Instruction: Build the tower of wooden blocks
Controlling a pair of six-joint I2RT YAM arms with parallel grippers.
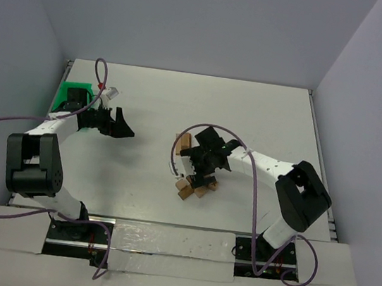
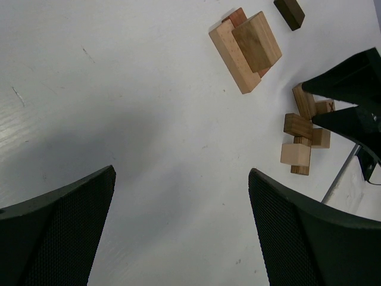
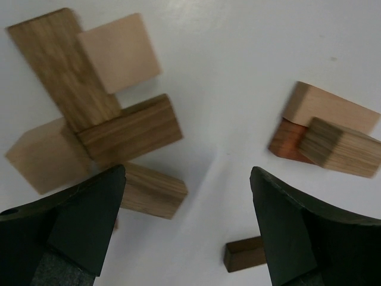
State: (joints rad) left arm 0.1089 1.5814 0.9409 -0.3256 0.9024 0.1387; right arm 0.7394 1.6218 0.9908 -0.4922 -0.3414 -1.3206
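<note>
Both my jaw pairs stand released and empty; lowering the right gripper [image 3: 187, 177] off-centre could scatter the loose wood blocks [image 3: 131, 128].

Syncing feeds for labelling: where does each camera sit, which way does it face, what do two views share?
Top external: above, behind the bases, looking down at the table; both arms whole.
Left wrist: on the left arm, facing across table to the wood blocks; left pincer fingers below.
Right wrist: straight down on blocks; right pincer fingers below.
Shared: both wrist views catch the dark brown block.
</note>
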